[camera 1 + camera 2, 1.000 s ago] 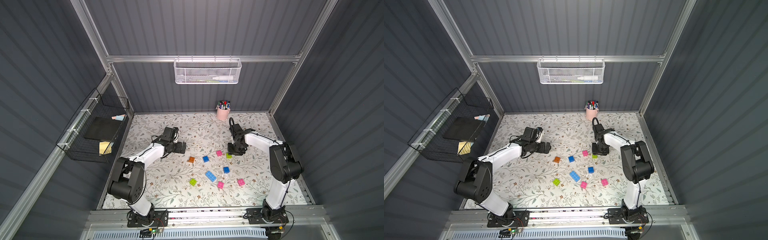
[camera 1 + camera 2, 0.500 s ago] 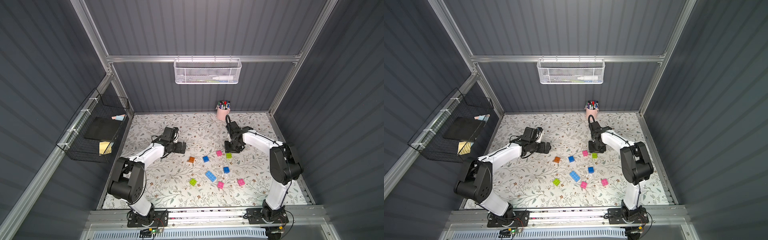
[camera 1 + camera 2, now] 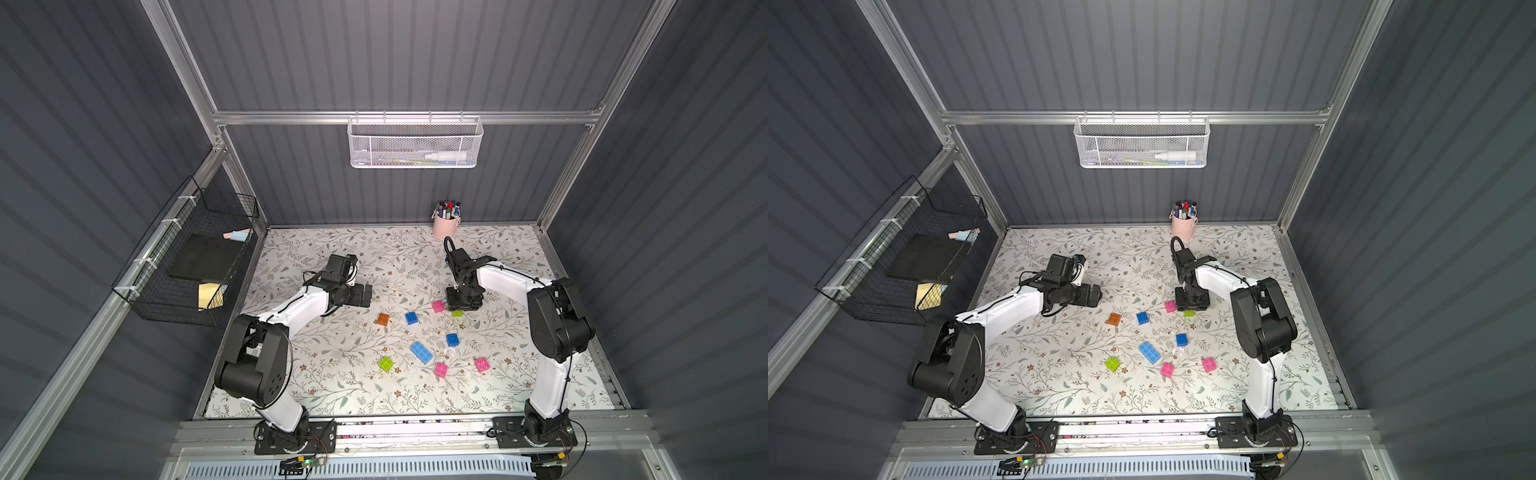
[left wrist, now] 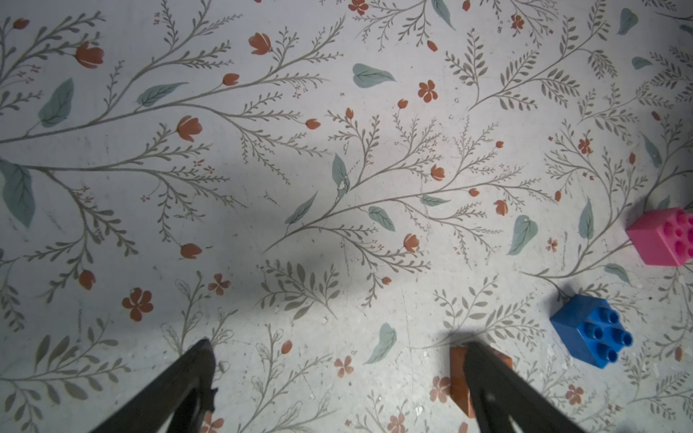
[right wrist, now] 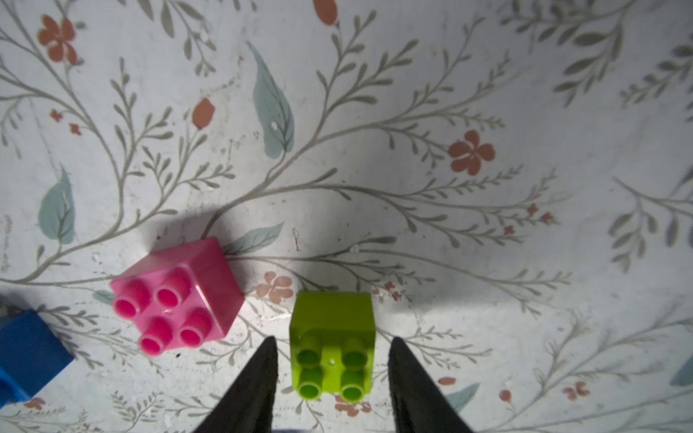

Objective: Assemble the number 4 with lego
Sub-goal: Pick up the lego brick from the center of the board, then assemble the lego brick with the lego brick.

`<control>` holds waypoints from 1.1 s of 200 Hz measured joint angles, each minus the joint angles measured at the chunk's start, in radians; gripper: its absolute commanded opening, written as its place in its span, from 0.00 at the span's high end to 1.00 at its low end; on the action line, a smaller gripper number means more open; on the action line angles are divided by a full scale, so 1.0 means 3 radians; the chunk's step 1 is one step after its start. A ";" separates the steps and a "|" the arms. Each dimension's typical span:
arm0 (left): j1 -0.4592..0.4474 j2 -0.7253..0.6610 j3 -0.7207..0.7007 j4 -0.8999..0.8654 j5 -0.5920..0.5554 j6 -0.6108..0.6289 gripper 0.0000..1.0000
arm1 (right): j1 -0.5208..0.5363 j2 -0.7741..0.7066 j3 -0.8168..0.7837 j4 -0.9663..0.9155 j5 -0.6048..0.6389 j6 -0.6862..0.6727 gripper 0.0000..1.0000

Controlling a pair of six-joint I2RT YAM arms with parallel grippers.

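In both top views we see the lego lying as single bricks midway across the floral mat (image 3: pixel 332 382), none joined. In the farther row sit an orange brick (image 3: pixel 383 319), a blue brick (image 3: pixel 411 318), a pink brick (image 3: pixel 437 306) and a lime green brick (image 3: pixel 457 313). Nearer the arm bases lie a second blue brick (image 3: pixel 452 339), the long light-blue brick (image 3: pixel 422 353), a second lime green brick (image 3: pixel 385 364), a second pink brick (image 3: pixel 441 369) and a third pink brick (image 3: pixel 482 364), all apart. The right gripper (image 3: pixel 462 306) points down right over the first lime green brick, just beside the pink brick. The left gripper (image 3: pixel 365 296) hovers near the orange brick. A pink cup of markers (image 3: pixel 446 226) stands by the back wall.

From the left wrist we find the left gripper (image 4: pixel 336 346) spread wide over bare mat, holding nothing. The orange brick (image 4: pixel 458 375) peeks out behind one finger, with the blue brick (image 4: pixel 590 330) and pink brick (image 4: pixel 662 236) farther off.

From the right wrist we see the right gripper (image 5: pixel 332 345) narrowly parted, a finger on either side of the lime green brick (image 5: pixel 332 322) with a thin gap at each, so it grips nothing. That brick sits studs up on the mat, and the pink brick (image 5: pixel 176 296) lies just beside it, not touching.
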 measured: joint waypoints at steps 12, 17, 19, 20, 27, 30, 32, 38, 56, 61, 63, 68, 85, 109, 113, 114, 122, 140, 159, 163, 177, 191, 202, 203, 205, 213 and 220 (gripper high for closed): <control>0.0000 0.0000 0.0000 0.0000 -0.0001 0.0000 0.00 | 0.0000 0.0023 0.0000 0.0000 -0.0001 0.0000 0.54; 0.0000 0.0000 0.0001 0.0001 0.0000 0.0000 0.01 | 0.0000 0.0032 0.0000 0.0001 0.0000 -0.0001 0.54; 0.0000 0.0000 0.0000 0.0001 0.0000 0.0000 0.01 | 0.0000 0.0037 0.0000 0.0001 -0.0001 0.0001 0.55; 0.0000 0.0000 0.0000 0.0000 0.0000 0.0000 0.01 | 0.0000 0.0039 0.0000 0.0003 -0.0001 0.0001 0.55; 0.0000 0.0000 0.0001 0.0000 -0.0001 0.0000 0.00 | 0.0001 0.0052 0.0000 0.0006 -0.0001 0.0004 0.57; 0.0000 0.0000 0.0001 0.0000 -0.0001 0.0000 0.00 | 0.0003 0.0058 0.0000 0.0008 -0.0003 -0.0001 0.57; 0.0000 0.0000 0.0000 0.0000 -0.0001 0.0000 0.00 | 0.0003 0.0061 0.0000 0.0009 -0.0001 0.0004 0.58; 0.0000 0.0000 0.0001 0.0000 0.0000 0.0000 0.01 | 0.0003 0.0069 -0.0001 0.0011 -0.0003 0.0004 0.59; 0.0000 0.0000 0.0000 0.0000 0.0000 0.0000 0.01 | 0.0005 0.0071 -0.0004 0.0020 -0.0001 0.0000 0.64; 0.0000 0.0000 0.0001 -0.0001 0.0000 0.0000 0.01 | 0.0005 0.0071 -0.0004 0.0022 -0.0001 0.0008 0.66; 0.0000 0.0000 0.0000 -0.0001 -0.0001 0.0000 0.00 | 0.0006 0.0071 -0.0004 0.0022 -0.0001 0.0003 0.67; 0.0000 0.0000 0.0001 -0.0001 0.0000 0.0000 0.01 | 0.0006 0.0070 -0.0004 0.0022 0.0000 0.0001 0.68; 0.0000 -0.0006 0.0000 -0.0020 -0.0001 0.0000 0.01 | 0.0006 0.0058 -0.0009 0.0022 0.0001 0.0020 0.71; 0.0000 -0.0024 0.0000 -0.0027 0.0000 0.0000 0.00 | 0.0020 -0.0008 -0.0041 -0.0008 0.0001 0.0025 0.73; 0.0000 -0.0028 0.0000 -0.0027 -0.0001 0.0000 0.01 | 0.0024 -0.0024 -0.0047 -0.0017 0.0001 0.0027 0.73; 0.0000 -0.0029 0.0000 -0.0027 -0.0001 0.0000 0.01 | 0.0025 -0.0028 -0.0048 -0.0018 0.0001 0.0028 0.73; 0.0000 -0.0031 0.0000 -0.0033 0.0000 -0.0001 0.00 | 0.0042 -0.0083 -0.0064 -0.0042 0.0000 0.0041 0.73; 0.0000 -0.0033 0.0000 -0.0067 0.0000 -0.0011 0.01 | 0.0107 -0.0264 -0.0128 -0.0106 -0.0001 0.0099 0.73; 0.0000 -0.0046 0.0000 -0.0100 0.0001 -0.0015 0.01 | 0.0238 -0.0526 -0.0221 -0.0183 -0.0004 0.0189 0.73; 0.0000 -0.0050 0.0000 -0.0104 0.0001 -0.0015 0.01 | 0.0270 -0.0579 -0.0238 -0.0201 -0.0008 0.0207 0.73; -0.0003 -0.0052 0.0000 -0.0113 0.0013 -0.0019 0.01 | 0.0394 -0.0743 -0.0295 -0.0262 -0.0028 0.0284 0.73; -0.0006 -0.0052 0.0000 -0.0126 0.0025 -0.0032 0.01 | 0.0518 -0.0846 -0.0338 -0.0331 -0.0039 0.0366 0.73; -0.0006 -0.0052 0.0000 -0.0136 0.0046 -0.0045 0.01 | 0.0604 -0.0884 -0.0373 -0.0367 -0.0045 0.0422 0.73; -0.0006 -0.0052 0.0000 -0.0137 0.0047 -0.0047 0.01 | 0.0615 -0.0889 -0.0379 -0.0373 -0.0046 0.0434 0.73; -0.0006 -0.0052 0.0000 -0.0139 0.0050 -0.0050 0.01 | 0.0626 -0.0891 -0.0387 -0.0375 -0.0046 0.0445 0.73; -0.0006 -0.0052 0.0000 -0.0142 0.0064 -0.0052 0.01 | 0.0671 -0.0900 -0.0426 -0.0387 -0.0052 0.0486 0.73; -0.0009 -0.0052 0.0000 -0.0146 0.0075 -0.0060 0.01 | 0.0702 -0.0900 -0.0469 -0.0394 -0.0053 0.0526 0.74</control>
